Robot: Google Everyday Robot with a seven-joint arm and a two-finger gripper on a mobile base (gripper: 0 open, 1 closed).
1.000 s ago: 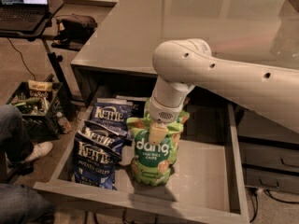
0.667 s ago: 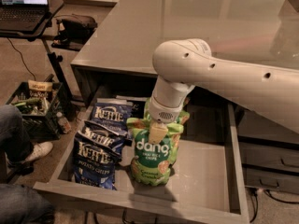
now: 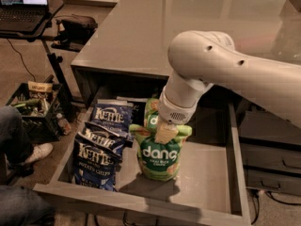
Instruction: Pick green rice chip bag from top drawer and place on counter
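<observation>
This looks like an office or robot test room. A laptop (image 3: 23, 8) sits open on a black stand (image 3: 54, 62), a cable (image 3: 18, 55) trails over brown carpet (image 3: 28, 74), and a cluttered crate (image 3: 33, 108) stands by someone's jeans (image 3: 13, 131) and white shoe (image 3: 38, 151). The grey tabletop (image 3: 155, 27) has an open drawer (image 3: 207, 182) stocked with snack bags (image 3: 110, 119). Over it, a robot's claw (image 3: 165, 131) pinches the top of the green bag (image 3: 159, 157).
</observation>
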